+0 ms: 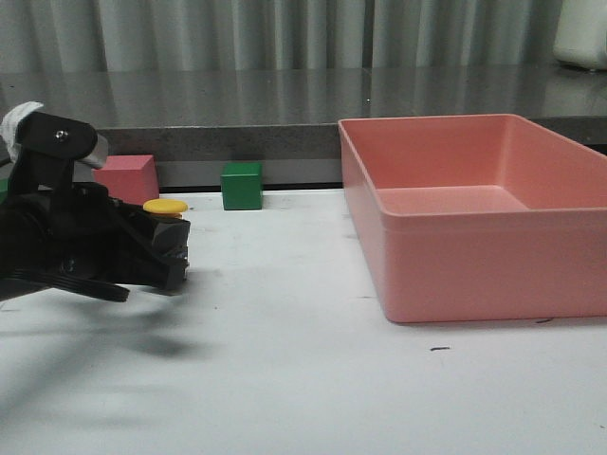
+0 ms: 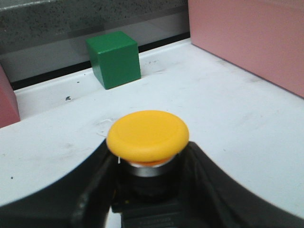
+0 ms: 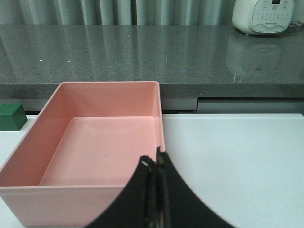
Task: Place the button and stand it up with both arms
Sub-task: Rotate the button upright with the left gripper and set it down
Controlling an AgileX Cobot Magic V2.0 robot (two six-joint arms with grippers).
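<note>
The button has a yellow-orange cap, a silver collar and a black body. It stands cap-up between the fingers of my left gripper at the left of the white table. In the left wrist view the button sits between the two black fingers, which close on its body. My right gripper is shut and empty, seen above the near wall of the pink bin. The right arm does not show in the front view.
A large pink bin fills the right of the table. A green cube and a pink cube stand at the back left by the grey counter ledge. A white appliance stands on the counter.
</note>
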